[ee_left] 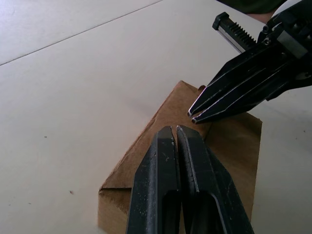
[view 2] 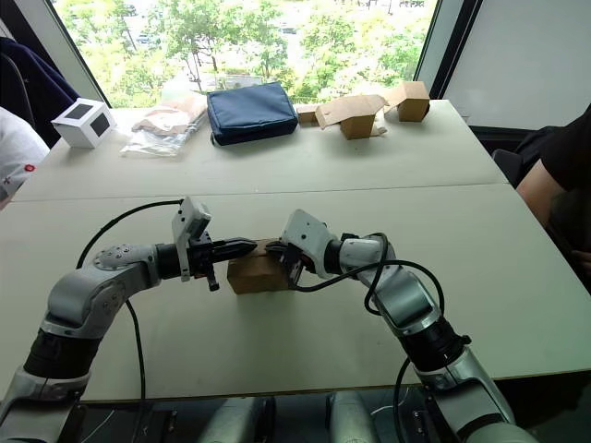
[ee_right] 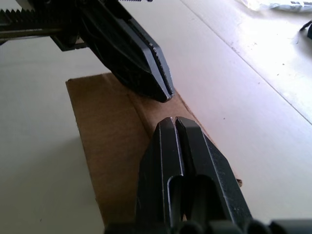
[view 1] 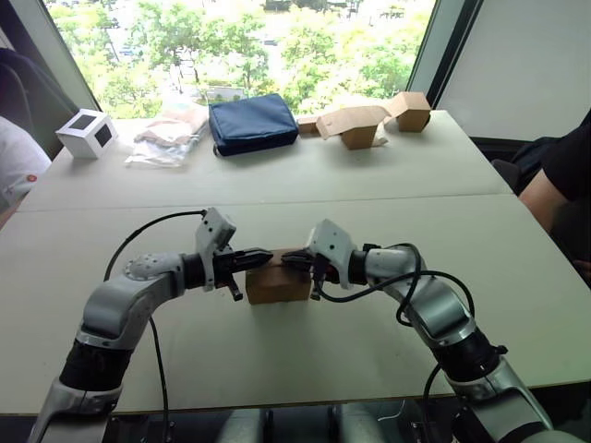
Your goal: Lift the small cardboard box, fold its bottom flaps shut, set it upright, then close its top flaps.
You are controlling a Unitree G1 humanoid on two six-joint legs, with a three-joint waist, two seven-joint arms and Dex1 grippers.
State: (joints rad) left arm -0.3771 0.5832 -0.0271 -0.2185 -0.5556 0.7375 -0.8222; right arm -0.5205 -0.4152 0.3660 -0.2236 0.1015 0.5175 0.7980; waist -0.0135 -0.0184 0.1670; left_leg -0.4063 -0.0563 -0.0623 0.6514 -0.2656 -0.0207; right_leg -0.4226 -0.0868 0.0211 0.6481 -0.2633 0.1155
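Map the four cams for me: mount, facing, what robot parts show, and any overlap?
Head stereo pair: on the head, looking forward and down at the table; both arms, left hand and right hand over the small cardboard box.
Left wrist: along its own shut fingers at the box top; the right hand opposite.
Right wrist: mirror of that.
Shared: box and both hands in all four.

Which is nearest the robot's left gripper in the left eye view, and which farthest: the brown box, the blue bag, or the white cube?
1. Brown box, right under the left gripper.
2. Blue bag, far side, middle.
3. White cube, far left corner.
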